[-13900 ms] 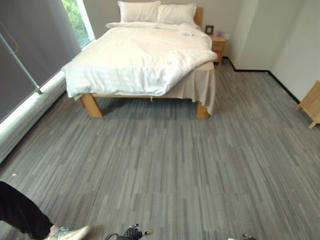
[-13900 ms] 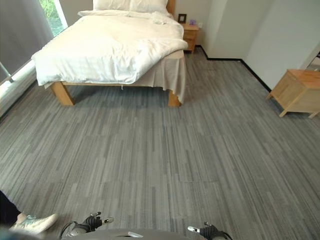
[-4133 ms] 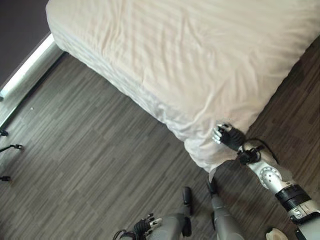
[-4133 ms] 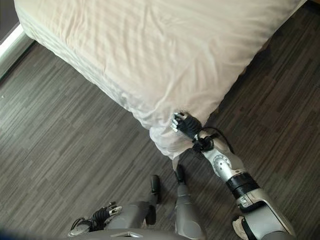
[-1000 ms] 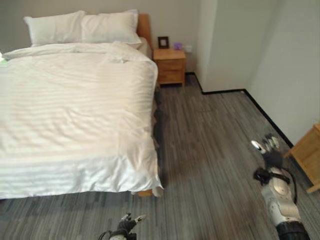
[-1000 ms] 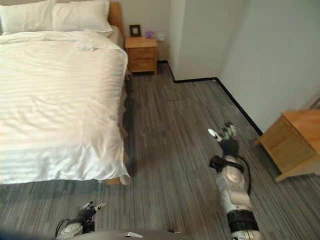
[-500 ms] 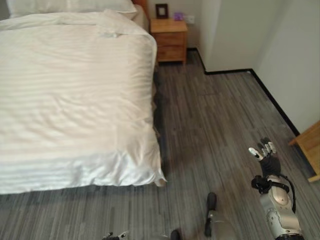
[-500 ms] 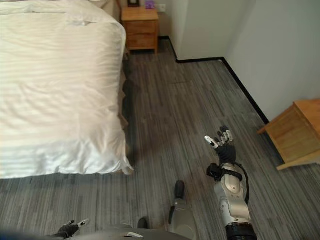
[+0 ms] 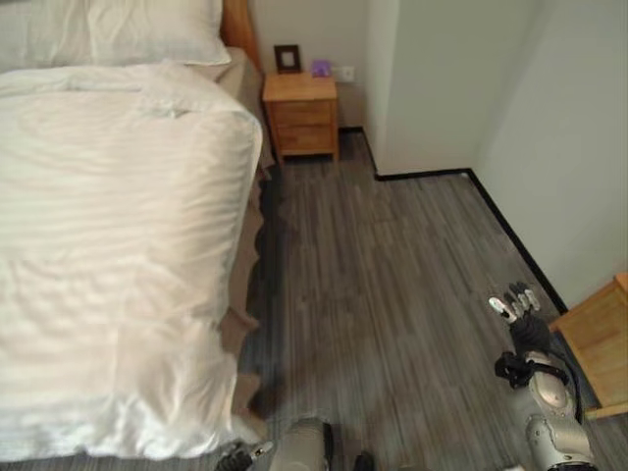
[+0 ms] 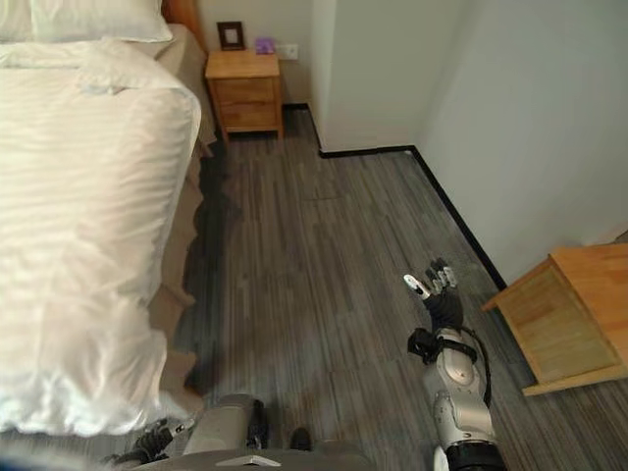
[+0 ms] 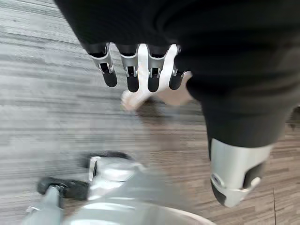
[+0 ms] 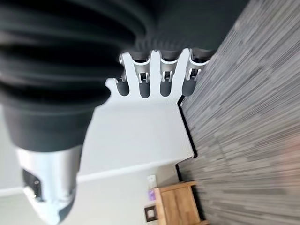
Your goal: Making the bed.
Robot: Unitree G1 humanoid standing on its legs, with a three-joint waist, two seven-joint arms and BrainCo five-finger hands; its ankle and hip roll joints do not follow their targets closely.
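We judge we are between pulls, both the right hand (image 10: pixel 439 294) and left hand (image 11: pixel 140 65) with fingers straight and empty, well apart from the duvet (image 9: pixel 108 255), which we must reach next.

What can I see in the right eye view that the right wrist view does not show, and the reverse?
The right eye view adds the bed with its white cover, a pillow and a low wooden cabinet by the right wall. The right wrist view adds a close look along the right hand: its straight fingers and its thumb, holding nothing. Both show that hand, the wooden nightstand with a picture frame on it, the grey floor and the pale wall.
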